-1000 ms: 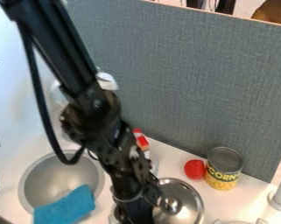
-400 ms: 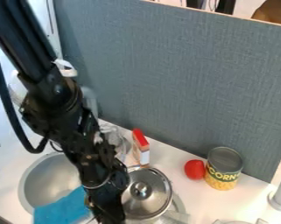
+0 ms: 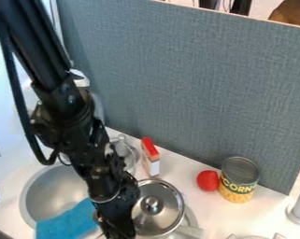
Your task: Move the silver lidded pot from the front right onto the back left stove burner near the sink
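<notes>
Spanning the back, a gray panel (image 3: 189,88) stands behind the white counter (image 3: 199,208). The black arm (image 3: 67,105) slants down from the upper left, its gripper (image 3: 119,225) low at the bottom edge, right beside a shiny round lid (image 3: 153,218); whether the claw is open or closed, or touches the lid, I can't tell. Left of it sits a metal bowl (image 3: 51,192), a blue cloth (image 3: 66,223) over its near rim. Farther right are a can (image 3: 239,179), a red-topped box (image 3: 151,156) and a red ball (image 3: 207,180) beside the can.

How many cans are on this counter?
1: the gray-topped can, just right of the round red thing, near the gray partition. The black arm may hide others.
</notes>
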Tool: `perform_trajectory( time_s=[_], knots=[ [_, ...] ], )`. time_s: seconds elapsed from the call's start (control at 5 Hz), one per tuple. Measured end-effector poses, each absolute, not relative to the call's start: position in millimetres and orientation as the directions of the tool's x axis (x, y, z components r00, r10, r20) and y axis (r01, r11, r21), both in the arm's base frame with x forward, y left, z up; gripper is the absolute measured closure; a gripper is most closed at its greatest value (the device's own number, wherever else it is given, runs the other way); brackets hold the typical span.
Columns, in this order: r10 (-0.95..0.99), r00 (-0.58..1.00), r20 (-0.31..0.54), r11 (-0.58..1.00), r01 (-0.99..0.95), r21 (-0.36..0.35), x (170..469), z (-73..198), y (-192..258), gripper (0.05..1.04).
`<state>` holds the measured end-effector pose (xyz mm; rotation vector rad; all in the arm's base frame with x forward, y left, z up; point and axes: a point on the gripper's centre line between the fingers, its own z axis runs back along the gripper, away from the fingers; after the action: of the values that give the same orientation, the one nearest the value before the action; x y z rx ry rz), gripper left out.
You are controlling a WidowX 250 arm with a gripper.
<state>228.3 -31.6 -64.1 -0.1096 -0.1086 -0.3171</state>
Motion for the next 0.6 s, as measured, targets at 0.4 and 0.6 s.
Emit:
perform_trajectory(
  time_s=[0.4, 0.6],
  knots=[
    [-0.312, 0.944, 0.111, 0.943, 0.322, -0.083, 233.2, -72.0, -36.7, 0.683],
    [-0.300, 0.949, 0.101, 0.948, 0.308, -0.083, 233.6, -77.9, -36.5, 0.683]
  ],
)
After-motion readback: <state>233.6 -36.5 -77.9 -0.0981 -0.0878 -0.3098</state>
